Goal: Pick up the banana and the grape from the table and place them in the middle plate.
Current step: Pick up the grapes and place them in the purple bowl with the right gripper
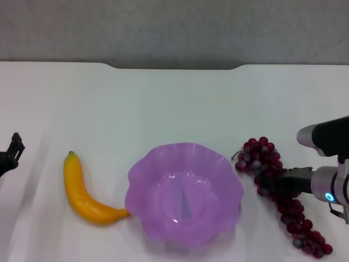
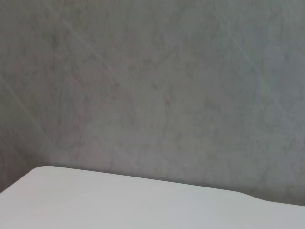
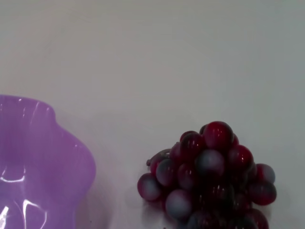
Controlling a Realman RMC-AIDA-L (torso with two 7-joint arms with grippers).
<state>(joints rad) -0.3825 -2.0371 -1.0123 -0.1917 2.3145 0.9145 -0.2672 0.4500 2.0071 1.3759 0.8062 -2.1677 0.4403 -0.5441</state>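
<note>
R gripper [image 1: 275, 184] at grape [image 1: 283, 204], beside middle plate [image 1: 143, 176]

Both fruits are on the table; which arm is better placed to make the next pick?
Right. The right hand is already at the grape bunch, right of the purple plate. The left hand sits at the table's left edge, apart from the banana.

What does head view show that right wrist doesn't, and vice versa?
Head only: the banana on the table, touching the plate's left rim; the left gripper at the far left edge; the right gripper at the grape bunch's middle. Right wrist only: nothing extra, just a closer look. Both: the grape bunch and the middle plate, apart.
</note>
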